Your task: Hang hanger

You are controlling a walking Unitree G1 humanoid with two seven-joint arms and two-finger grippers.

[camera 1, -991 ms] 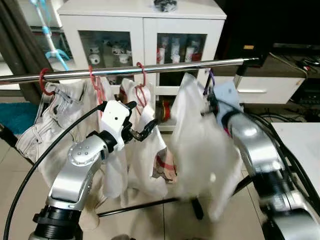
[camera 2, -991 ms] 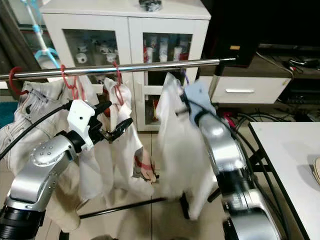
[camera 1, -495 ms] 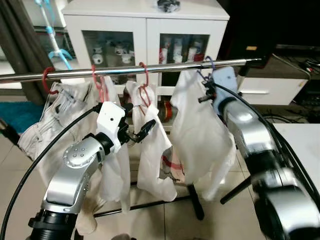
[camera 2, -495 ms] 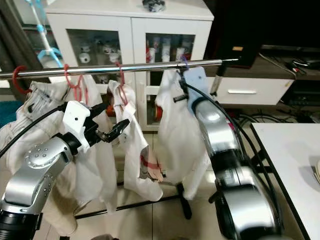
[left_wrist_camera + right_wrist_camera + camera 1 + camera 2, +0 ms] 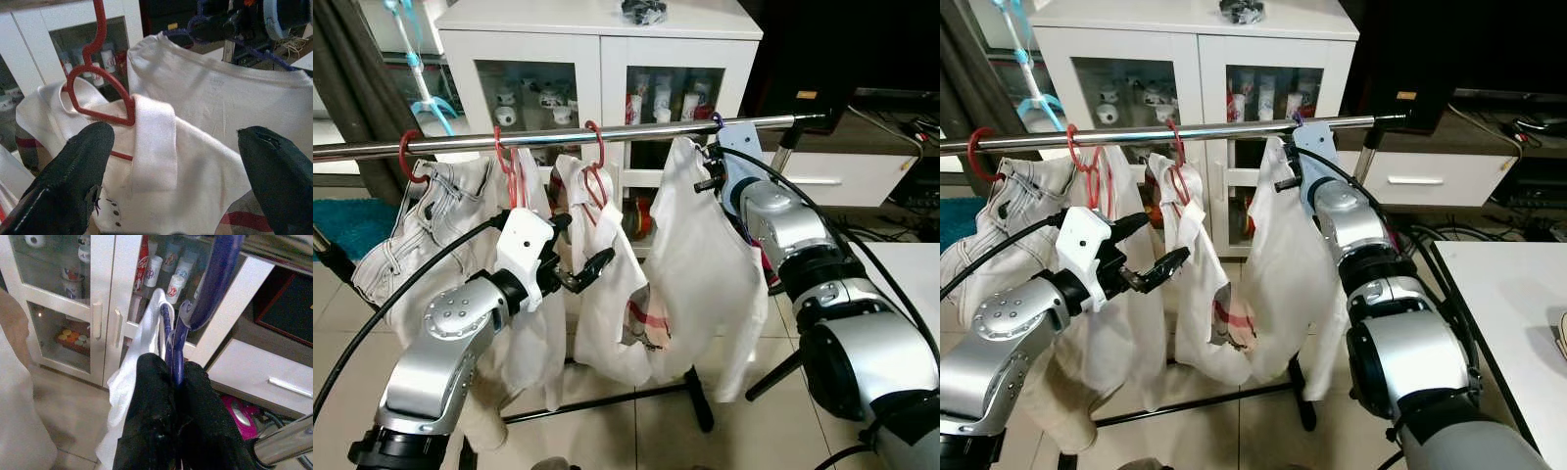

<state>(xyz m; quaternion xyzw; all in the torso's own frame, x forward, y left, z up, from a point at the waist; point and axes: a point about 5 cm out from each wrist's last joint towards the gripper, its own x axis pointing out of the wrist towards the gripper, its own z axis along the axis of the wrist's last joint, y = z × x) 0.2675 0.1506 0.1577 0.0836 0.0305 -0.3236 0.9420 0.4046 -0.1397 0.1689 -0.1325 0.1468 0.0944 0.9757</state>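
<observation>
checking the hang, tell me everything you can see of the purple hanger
The purple hanger is thin, looks like plastic, and carries a white shirt. Its hook sits at the steel rail, near the rail's right end. The right gripper is shut on its neck just below the hook.

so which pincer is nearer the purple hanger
Right. The right pincer is shut on the purple hanger just below its hook at the rail. The left pincer hangs open lower down, over by the red hanger shirts.
</observation>
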